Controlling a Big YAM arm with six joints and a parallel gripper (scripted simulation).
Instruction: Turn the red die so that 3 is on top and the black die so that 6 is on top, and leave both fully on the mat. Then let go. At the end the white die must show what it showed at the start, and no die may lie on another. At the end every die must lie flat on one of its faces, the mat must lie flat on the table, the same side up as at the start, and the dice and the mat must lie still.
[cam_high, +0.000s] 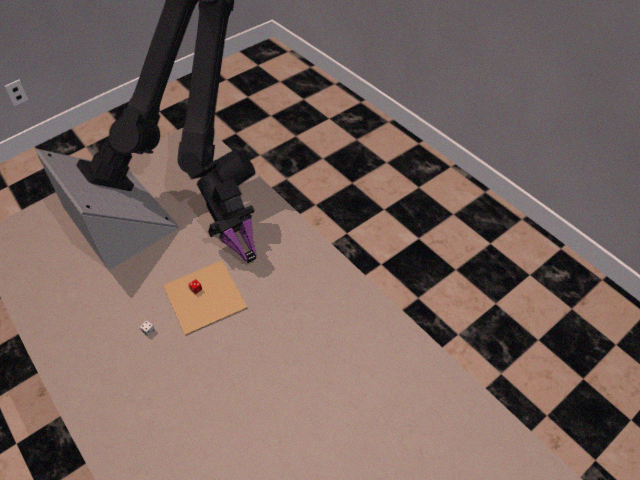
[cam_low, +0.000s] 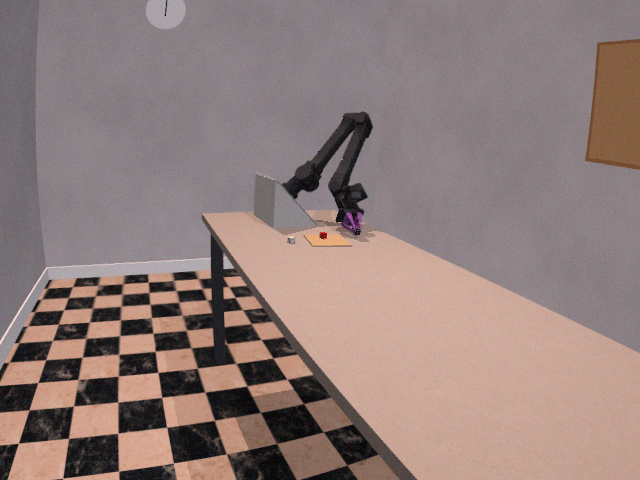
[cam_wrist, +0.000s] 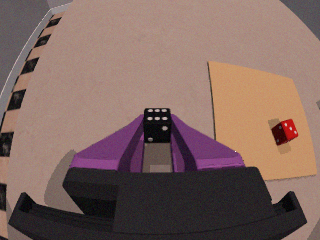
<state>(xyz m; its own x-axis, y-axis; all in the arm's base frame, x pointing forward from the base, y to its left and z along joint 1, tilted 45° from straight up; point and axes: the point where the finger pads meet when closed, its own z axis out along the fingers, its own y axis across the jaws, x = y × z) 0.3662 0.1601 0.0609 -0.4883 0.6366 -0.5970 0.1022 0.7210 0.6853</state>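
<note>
The gripper (cam_high: 249, 255) (cam_low: 357, 231) (cam_wrist: 157, 121) is clamped on the black die (cam_high: 250, 255) (cam_low: 357, 232) (cam_wrist: 157, 126), pinching it between the tips of its two purple fingers (cam_high: 232, 243) (cam_low: 348, 222). In the wrist view, one face of that die carries six white pips in two rows of three, and the face next to it carries two pips set on a diagonal. The die is outside the mat, beyond its edge; whether it touches the counter (cam_high: 310, 387) (cam_low: 439, 320) (cam_wrist: 110, 60) below is hard to tell.

Near the gripper, the square orange-yellow mat (cam_high: 211, 304) (cam_low: 330, 241) (cam_wrist: 245, 110) lies flat on the counter. On it sits the red die (cam_high: 194, 285) (cam_low: 323, 235) (cam_wrist: 285, 132), well inside the edges, glossy with white pips too small to count surely from above.

Past the opposite side of the mat, the white die (cam_high: 147, 327) (cam_low: 291, 240) rests on the bare counter, apart from the mat, with dark pips.

Farther out, the black six-joint arm (cam_high: 202, 98) (cam_low: 353, 149) bends down from a gray wedge-shaped mount (cam_high: 129, 240) (cam_low: 286, 211) standing on the counter.
</note>
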